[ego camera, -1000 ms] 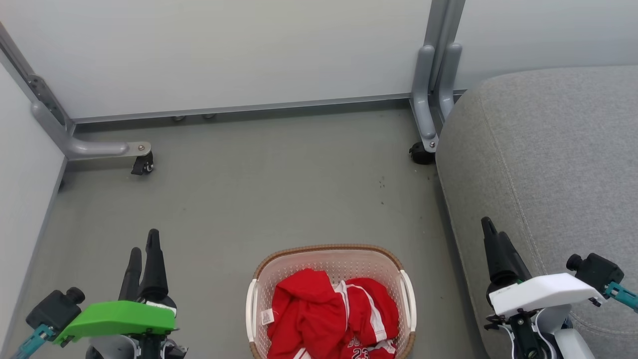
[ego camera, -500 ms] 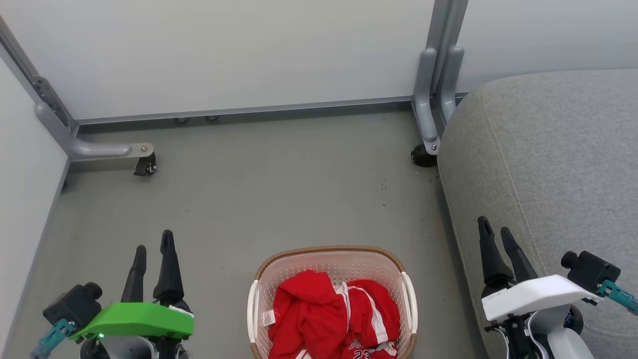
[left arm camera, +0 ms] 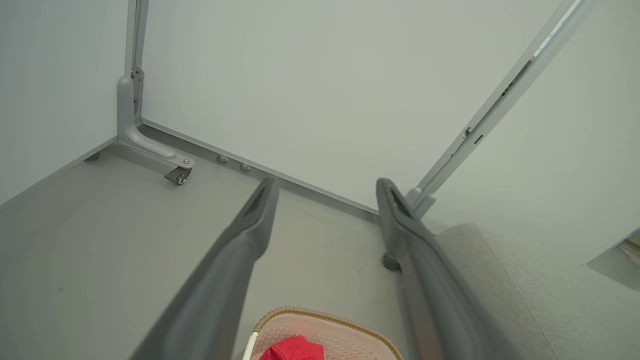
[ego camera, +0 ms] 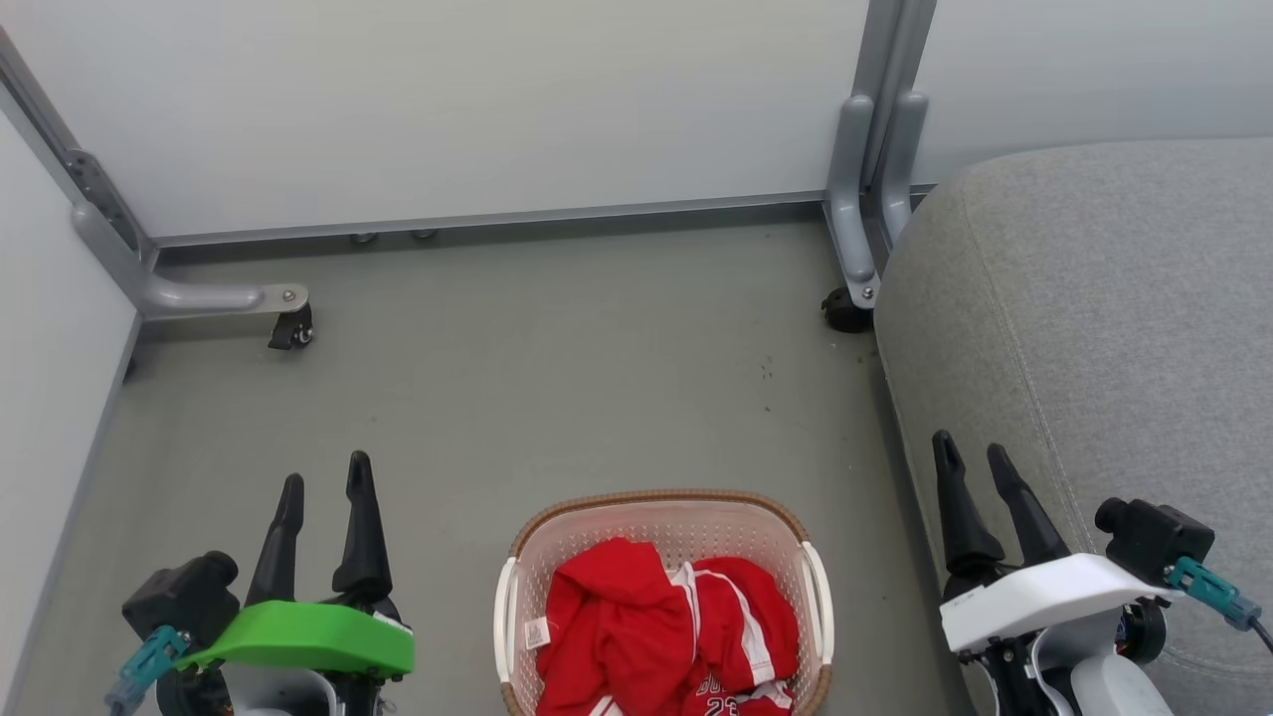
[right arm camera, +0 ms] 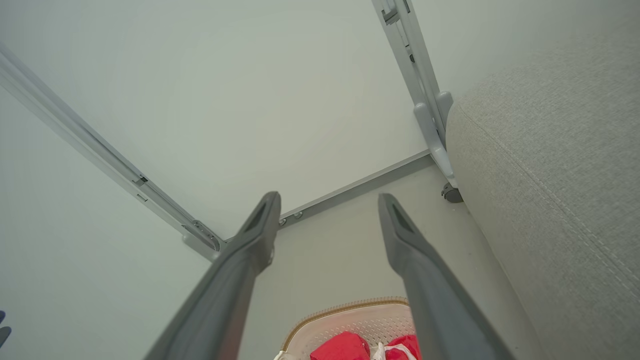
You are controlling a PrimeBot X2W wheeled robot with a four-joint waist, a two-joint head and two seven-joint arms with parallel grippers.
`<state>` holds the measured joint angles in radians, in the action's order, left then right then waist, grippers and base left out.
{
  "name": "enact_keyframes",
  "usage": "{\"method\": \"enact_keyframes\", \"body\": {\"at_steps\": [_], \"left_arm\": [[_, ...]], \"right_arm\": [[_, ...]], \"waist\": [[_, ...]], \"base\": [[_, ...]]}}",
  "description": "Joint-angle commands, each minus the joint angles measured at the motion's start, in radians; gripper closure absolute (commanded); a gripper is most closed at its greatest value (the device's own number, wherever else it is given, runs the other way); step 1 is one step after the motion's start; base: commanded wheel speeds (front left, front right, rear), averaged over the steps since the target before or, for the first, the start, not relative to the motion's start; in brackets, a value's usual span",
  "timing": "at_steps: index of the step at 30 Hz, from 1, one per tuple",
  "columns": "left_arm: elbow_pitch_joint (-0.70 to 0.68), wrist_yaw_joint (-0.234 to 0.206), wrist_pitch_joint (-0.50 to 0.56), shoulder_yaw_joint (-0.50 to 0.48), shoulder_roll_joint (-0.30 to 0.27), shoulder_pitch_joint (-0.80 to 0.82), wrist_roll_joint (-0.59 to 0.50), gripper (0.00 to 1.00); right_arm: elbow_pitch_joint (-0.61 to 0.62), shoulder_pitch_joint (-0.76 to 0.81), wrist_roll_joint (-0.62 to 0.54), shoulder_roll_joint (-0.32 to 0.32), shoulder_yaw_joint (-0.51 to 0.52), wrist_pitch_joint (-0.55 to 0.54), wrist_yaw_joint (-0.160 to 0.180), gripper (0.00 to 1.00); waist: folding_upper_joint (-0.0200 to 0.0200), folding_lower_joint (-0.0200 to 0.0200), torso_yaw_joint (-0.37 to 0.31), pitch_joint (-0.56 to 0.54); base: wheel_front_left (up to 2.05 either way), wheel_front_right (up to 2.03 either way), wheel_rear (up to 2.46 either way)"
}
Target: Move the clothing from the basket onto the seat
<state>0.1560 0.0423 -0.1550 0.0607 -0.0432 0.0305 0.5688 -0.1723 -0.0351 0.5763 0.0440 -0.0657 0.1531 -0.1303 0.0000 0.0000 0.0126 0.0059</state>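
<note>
Grey floor (ego camera: 547, 378) bears the basket (ego camera: 656, 494) of red clothing (ego camera: 622, 622) near the seat (ego camera: 1094, 298), left fingers (ego camera: 360, 527) and right fingers (ego camera: 957, 507) spread open, empty, flanking it

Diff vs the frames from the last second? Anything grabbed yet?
The left gripper has shifted right, toward the basket, and turned so that its two fingers show side by side. The right gripper has drifted slightly left, also toward the basket. Nothing grabbed or released: both stay open and empty. The clothing lies unmoved in the basket; the seat is unchanged.
</note>
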Motion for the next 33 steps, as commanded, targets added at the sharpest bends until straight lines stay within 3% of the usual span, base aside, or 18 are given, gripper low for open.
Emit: {"method": "enact_keyframes", "body": {"at_steps": [1,11,33], "left_arm": [[-0.018,0.000,-0.010,0.000,-0.007,0.005,-0.027,0.00],[-0.036,0.010,-0.034,0.017,-0.008,0.002,-0.136,0.00],[-0.020,-0.019,-0.080,0.053,-0.009,-0.009,-0.294,0.00]], "right_arm": [[0.014,0.002,-0.027,0.005,-0.005,0.011,0.000,0.00],[0.023,0.003,-0.109,0.006,-0.017,0.035,0.000,0.00],[0.033,0.009,-0.289,0.008,-0.034,0.082,0.000,0.00]], "waist": [[0.0000,0.0000,-0.001,0.001],[0.0000,0.0000,-0.003,0.006],[0.0000,0.0000,0.005,0.006]], "base": [[0.00,0.00,0.00],[0.00,0.00,0.00],[0.00,0.00,0.00]]}}
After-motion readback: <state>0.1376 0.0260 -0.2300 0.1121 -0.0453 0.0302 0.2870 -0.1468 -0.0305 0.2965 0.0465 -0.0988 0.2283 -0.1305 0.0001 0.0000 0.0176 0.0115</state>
